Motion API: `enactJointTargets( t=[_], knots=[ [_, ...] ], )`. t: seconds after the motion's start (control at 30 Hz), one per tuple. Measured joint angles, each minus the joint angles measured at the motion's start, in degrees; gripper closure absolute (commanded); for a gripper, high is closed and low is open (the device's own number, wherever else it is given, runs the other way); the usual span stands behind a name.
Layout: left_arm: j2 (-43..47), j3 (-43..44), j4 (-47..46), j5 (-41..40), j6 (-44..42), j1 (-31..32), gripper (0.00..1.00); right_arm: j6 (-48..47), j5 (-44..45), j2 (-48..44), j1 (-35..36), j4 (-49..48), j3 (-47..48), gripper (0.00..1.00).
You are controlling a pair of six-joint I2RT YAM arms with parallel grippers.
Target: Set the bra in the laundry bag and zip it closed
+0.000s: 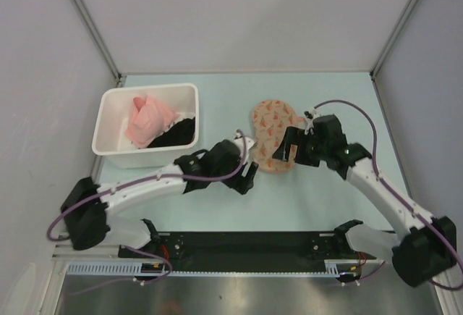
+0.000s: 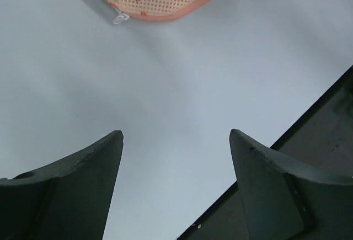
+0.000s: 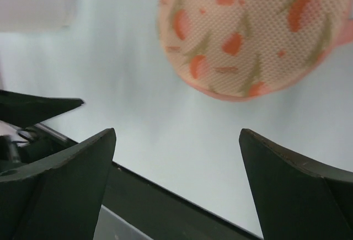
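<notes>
Laundry bag (image 1: pixel 271 132) lies flat on the table (image 1: pixel 304 199), right of the white bin (image 1: pixel 108 112). The left gripper (image 1: pixel 248 176) is just off the bag's near-left edge and the right gripper (image 1: pixel 289 148) just beside its right edge. Both stand spread wide and empty over bare tabletop.

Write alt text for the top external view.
A peach printed laundry bag lies on the pale green table between the left gripper and the right gripper, neither holding it. At the left, a white bin holds a pink cloth and a black garment.
</notes>
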State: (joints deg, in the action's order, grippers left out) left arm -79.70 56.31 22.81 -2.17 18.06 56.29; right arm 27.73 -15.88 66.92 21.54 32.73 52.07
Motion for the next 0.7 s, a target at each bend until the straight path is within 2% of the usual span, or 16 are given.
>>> enactJointTargets(
  t=[0.1,0.23,0.37,0.47,0.57,0.7],
  knots=[
    [11.32,-11.82,-5.33,0.28,1.86,0.31,0.12,4.09,2.93,-12.52,4.09,-8.68,-9.81,0.0],
    [33.48,-29.44,-16.5,0.46,7.06,0.33,0.06,12.04,6.36,-31.74,6.14,-18.51,-27.58,0.0],
    [55.84,-44.63,-25.66,-0.11,12.98,0.33,0.05,21.94,9.57,-48.52,6.14,-19.32,-40.63,0.0],
    [72.48,-52.26,-26.8,-1.2,17.14,0.33,0.04,28.81,10.97,-58.66,6.16,-17.18,-45.7,0.0],
    [79.1,-53.53,-27.5,-1.51,20.37,0.31,0.04,35.15,12.87,-63.41,6.14,-15.89,-46.16,0.0],
    [79.36,-53.72,-36.41,1.05,24.04,0.33,0.01,40.44,13.86,-61.53,6.14,-15.89,-46.18,0.0]
  ],
)
